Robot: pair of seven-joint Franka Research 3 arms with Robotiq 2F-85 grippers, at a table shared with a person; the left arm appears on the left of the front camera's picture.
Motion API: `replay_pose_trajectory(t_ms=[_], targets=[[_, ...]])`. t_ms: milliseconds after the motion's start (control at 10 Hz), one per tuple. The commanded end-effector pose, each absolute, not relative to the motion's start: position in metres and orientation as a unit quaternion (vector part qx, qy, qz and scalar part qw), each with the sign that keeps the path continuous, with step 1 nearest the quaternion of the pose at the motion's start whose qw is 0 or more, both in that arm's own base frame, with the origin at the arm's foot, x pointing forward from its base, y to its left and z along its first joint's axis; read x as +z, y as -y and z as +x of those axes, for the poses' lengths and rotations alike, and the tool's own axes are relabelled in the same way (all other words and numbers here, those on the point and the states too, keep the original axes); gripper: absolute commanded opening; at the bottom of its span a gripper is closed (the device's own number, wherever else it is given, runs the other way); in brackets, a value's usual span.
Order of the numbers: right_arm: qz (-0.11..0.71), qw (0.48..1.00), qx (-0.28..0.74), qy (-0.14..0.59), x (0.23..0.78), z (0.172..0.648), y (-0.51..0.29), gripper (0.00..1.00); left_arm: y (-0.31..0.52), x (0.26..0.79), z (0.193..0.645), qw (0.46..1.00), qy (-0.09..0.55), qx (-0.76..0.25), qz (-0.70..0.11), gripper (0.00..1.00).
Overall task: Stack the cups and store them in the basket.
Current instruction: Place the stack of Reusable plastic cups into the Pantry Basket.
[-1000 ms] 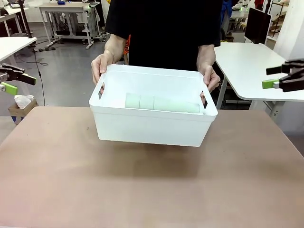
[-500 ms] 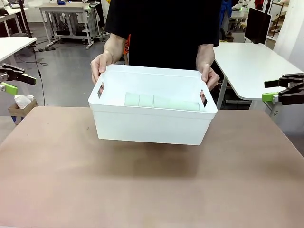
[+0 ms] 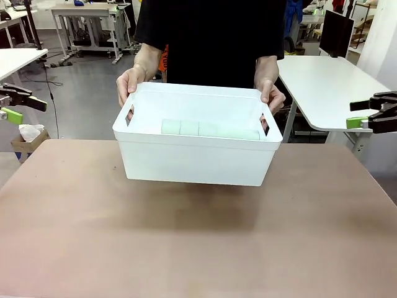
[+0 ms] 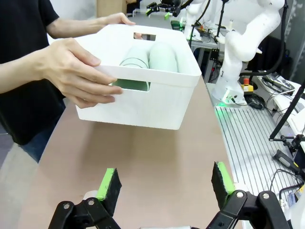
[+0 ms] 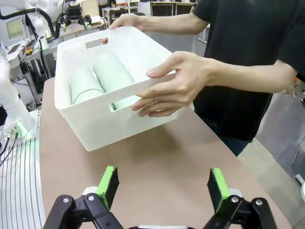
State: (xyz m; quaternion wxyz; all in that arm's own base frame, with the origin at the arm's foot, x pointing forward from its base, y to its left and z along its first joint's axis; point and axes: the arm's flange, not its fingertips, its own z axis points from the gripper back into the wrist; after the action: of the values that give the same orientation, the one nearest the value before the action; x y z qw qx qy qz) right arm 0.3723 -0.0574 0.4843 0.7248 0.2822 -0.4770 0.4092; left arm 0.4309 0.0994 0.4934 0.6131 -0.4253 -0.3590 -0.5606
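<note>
At the left edge of the front view, the left tool (image 3: 13, 105) is hanging with its green pads spread wide and nothing between them. In the centre, a person's two hands (image 3: 130, 85) are holding the large white rectangular plastic basket (image 3: 197, 155) just above the brown worktop (image 3: 198, 248), with the pale mint-green plastic cups (image 3: 209, 129) lying stacked inside. At the right edge, the right tool (image 3: 372, 113) is likewise gaping empty.

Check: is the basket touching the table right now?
Apart. In the right wrist view the basket is held by the person's hands above the table, with a shadowed gap under its base.
</note>
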Motion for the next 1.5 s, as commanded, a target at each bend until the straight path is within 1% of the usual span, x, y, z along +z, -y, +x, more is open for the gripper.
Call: replay_pose_trajectory(t_ms=[0,1400], targets=[[0.287,0.718,0.407,0.487,0.4842,0.3761,0.0567,1.00,-0.0973,0.4951,0.4287,0.613,0.362,-0.559,-0.425,1.00],[0.287,0.718,0.407,0.487,0.4842,0.3761,0.0567,1.00,-0.0973,0.4951,0.4287,0.613,0.362,-0.559,-0.425,1.00]])
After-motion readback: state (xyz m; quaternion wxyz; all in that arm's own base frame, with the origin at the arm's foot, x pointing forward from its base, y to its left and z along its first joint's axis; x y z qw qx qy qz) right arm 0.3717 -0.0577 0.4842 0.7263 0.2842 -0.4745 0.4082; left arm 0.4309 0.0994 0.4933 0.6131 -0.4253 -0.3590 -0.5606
